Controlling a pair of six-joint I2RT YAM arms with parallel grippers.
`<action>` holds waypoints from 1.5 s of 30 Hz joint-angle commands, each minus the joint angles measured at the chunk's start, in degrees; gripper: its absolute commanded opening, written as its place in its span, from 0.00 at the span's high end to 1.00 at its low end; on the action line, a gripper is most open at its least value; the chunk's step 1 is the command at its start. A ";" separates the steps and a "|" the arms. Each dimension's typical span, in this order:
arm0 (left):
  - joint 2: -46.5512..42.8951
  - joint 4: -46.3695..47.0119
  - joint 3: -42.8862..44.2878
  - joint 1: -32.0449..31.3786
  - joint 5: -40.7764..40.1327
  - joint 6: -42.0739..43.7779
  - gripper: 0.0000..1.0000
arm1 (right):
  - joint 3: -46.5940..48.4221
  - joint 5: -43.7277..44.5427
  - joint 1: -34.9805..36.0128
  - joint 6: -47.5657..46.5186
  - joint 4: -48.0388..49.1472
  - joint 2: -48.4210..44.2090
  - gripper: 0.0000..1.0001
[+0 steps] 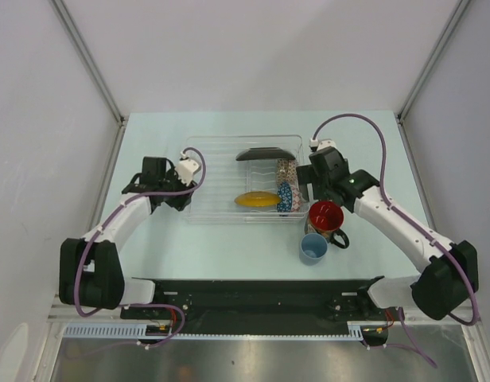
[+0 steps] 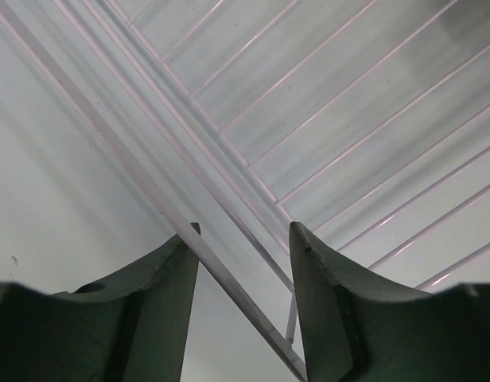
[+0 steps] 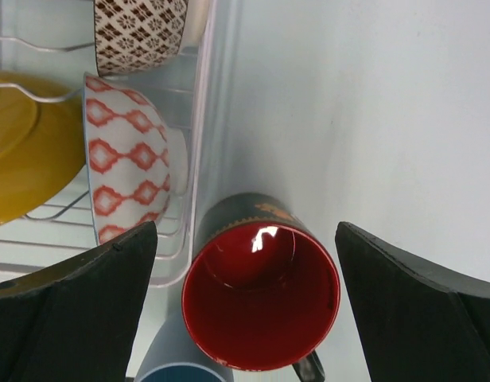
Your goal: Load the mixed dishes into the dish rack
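In rack (image 1: 229,220): plate (image 1: 263,153), saucer (image 1: 257,199), beige bowl (image 1: 286,169), blue bowl (image 1: 285,197). Outstanding on table (image 1: 229,255): mug (image 1: 326,216), cup (image 1: 313,247). Over mug, right pincer (image 3: 245,239) stood wide; left pincer (image 2: 243,231) was narrowly parted astride rack wall.

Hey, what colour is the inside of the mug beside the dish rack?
Glossy red; the mug shows best from the right wrist.

White-shelled left arm (image 1: 122,219) and right arm (image 1: 398,220), black joints, purple cables (image 1: 352,116), dark claw fingers (image 2: 348,318).
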 commanded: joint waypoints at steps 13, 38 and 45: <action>-10.61 -10.11 12.08 8.35 8.88 -2.95 0.16 | -4.78 7.51 19.90 14.88 -14.63 -14.54 0.00; -16.42 -15.40 10.42 8.35 12.40 -3.92 0.18 | -8.21 8.20 32.56 28.41 -16.13 -16.05 0.31; -17.12 -15.31 10.06 8.35 11.78 -3.22 0.18 | -8.65 5.30 38.98 32.81 -17.36 -9.46 0.34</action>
